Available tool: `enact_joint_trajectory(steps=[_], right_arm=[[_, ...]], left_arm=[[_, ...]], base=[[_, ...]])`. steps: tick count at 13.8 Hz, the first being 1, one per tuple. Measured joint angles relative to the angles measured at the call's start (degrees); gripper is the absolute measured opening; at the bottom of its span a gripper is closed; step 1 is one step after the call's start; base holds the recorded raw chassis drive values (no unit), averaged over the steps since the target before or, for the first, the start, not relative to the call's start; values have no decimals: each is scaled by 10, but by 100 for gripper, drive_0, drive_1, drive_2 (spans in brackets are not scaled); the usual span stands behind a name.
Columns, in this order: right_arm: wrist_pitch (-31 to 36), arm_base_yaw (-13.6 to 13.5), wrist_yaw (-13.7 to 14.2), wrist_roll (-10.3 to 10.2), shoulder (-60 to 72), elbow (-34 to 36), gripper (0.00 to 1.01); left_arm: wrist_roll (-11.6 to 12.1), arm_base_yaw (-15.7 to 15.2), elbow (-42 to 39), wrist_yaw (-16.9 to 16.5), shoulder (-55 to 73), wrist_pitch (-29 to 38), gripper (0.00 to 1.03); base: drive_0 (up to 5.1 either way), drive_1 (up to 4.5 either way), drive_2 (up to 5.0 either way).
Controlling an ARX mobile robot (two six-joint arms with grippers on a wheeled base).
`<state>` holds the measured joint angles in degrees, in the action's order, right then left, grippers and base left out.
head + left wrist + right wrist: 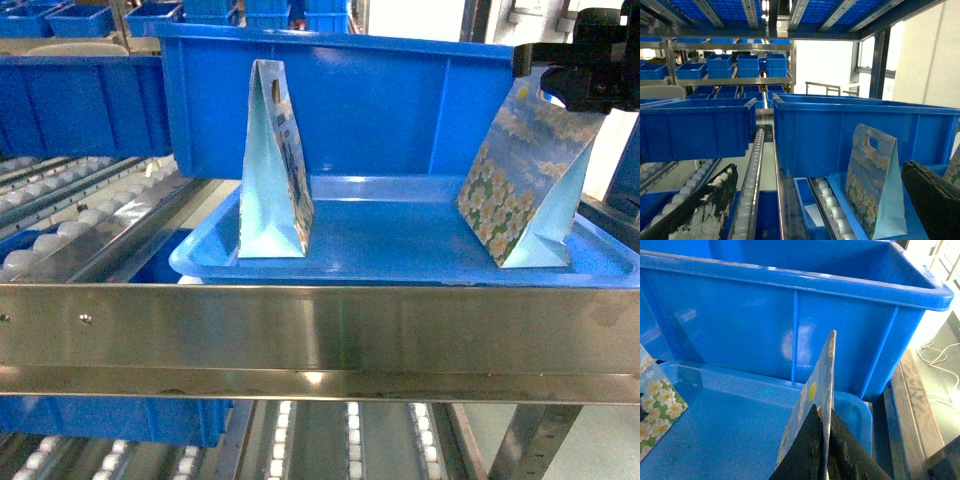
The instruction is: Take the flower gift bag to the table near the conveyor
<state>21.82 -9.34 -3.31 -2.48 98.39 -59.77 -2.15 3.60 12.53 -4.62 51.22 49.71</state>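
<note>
- The step in hand looks like the pick-up: the right gripper (pixel 560 85) has its fingers (pixel 805 452) closed on the top edge of the flower bag (pixel 525 180), seen pinched between them in the right wrist view.
- The bag is tilted, its base resting at the right end of the blue tray (pixel 400 262) on the conveyor (pixel 320 335), in front of a blue bin (pixel 400 100).
- A second bag (pixel 275 170) stands upright at the tray's left end, well apart from the gripped one.
- The left gripper hangs by the rollers (pixel 752 170); its fingers (pixel 700 210) stand wide with nothing between them.
- Next, I judge, the bag must be lifted clear of the tray rim and the steel front rail, then carried off to the bench, which no view shows.
- The thin paper edge could slip or tear if pulled askew.
</note>
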Motion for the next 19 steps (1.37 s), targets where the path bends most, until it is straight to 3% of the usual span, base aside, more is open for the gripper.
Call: enact_joint_trajectory(steps=[5,10,12,15,17,19], right_arm=[[40,0,-5,-1,-84,69,3],[57,0,-37,-5,-267,177,3],[47,6,-60,-2,-362,241,3],[2,45,-93,0,-494,312,3],[-36,58,-116,0,-570,340,3],[-74,64,-122,-1,-628,356,3]], left_arm=[[0,0,0,0,0,0,98],[0,0,0,0,0,0,98],[0,0,0,0,0,0,98],[0,0,0,0,0,0,98],[0,0,0,0,0,0,98],[0,0,0,0,0,0,98]], base=[[0,0,0],[0,0,0],[0,0,0],[0,0,0],[0,0,0],[0,0,0]])
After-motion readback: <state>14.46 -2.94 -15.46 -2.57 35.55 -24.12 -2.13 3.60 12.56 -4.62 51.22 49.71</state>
